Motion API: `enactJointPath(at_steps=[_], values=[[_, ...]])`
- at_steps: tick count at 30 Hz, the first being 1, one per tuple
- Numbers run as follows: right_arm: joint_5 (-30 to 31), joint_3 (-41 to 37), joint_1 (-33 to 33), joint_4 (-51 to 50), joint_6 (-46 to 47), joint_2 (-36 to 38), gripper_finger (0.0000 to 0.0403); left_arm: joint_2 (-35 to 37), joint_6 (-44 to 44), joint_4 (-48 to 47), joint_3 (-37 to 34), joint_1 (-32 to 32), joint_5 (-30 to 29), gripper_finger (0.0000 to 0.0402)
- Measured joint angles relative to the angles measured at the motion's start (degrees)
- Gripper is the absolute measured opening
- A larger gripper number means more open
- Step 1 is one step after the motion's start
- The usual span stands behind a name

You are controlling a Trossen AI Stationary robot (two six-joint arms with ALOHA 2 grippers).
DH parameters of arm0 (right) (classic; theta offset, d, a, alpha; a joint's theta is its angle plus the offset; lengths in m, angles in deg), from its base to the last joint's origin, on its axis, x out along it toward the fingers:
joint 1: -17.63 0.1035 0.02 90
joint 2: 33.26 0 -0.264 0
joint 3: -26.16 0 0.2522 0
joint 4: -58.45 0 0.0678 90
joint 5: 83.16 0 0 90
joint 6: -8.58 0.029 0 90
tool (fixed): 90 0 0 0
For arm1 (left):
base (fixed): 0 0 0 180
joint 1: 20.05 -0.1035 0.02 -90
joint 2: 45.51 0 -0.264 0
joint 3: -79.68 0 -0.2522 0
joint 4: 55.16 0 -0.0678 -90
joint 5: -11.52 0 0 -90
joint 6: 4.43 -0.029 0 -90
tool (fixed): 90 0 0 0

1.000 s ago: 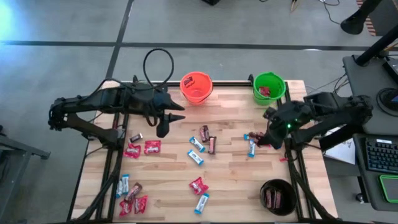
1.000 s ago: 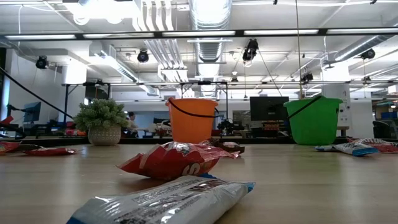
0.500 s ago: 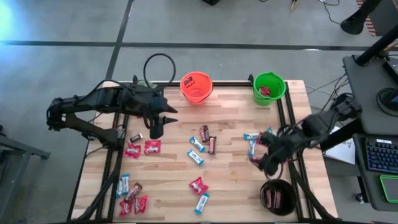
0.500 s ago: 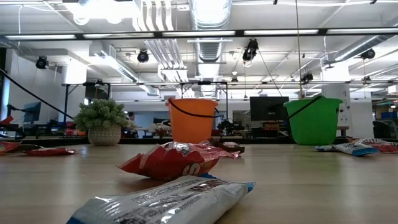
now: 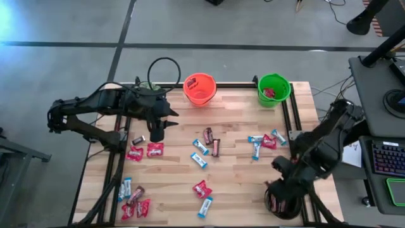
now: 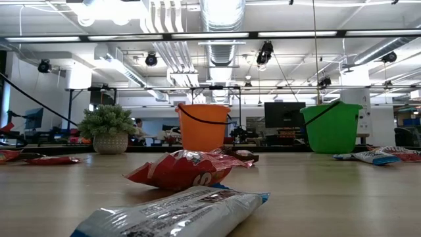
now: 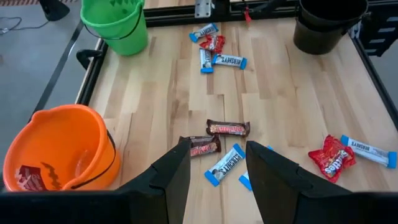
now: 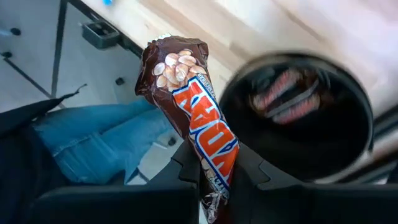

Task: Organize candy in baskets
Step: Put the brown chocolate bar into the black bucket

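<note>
My right gripper (image 5: 276, 188) hangs over the black basket (image 5: 285, 204) at the table's near right corner, shut on a dark brown candy bar with an orange label (image 8: 193, 106). My left gripper (image 7: 217, 180) stands open and empty above the table's far left part, near the orange basket (image 5: 199, 88). The green basket (image 5: 274, 88) stands at the far right. Red, blue-and-white and brown candy (image 5: 201, 153) lies flat, scattered over the table. The black basket (image 8: 298, 124) holds brown bars. My right gripper pinches the brown bar by one end (image 8: 212, 167), one finger (image 8: 186, 163) on each side of it. The fingers slant downward. The rest of the bar sticks out past the fingertips, lifted clear of the table and of the basket.
A small potted plant (image 6: 108, 128) stands at the far left edge beside a black cable loop (image 5: 161, 66). Candy clusters lie at the near left corner (image 5: 133, 201) and right of centre (image 5: 262, 142). A person's jeans leg (image 8: 93, 143) shows beyond the table's edge.
My right gripper, shut on the brown bar, has swung from the candy cluster at the table's right toward the near edge and down, rolling its wrist, and now hangs over the black basket.
</note>
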State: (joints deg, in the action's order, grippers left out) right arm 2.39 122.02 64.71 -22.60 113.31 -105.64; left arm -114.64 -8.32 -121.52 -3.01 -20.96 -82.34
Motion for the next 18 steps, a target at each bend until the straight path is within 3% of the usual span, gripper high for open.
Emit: enactJointPath(at_steps=[7, 18], values=[[-0.2, 0.0, 6.8, 0.0, 11.4, -1.3, 0.0029, 0.0, -0.1, -0.4, 0.0, 0.0, 0.0, 0.0137], [-5.3, 0.0, 12.1, -0.3, 18.7, -3.4, 0.0029, 0.0, 0.1, -0.4, 0.0, 0.0, 0.5, 0.0137]])
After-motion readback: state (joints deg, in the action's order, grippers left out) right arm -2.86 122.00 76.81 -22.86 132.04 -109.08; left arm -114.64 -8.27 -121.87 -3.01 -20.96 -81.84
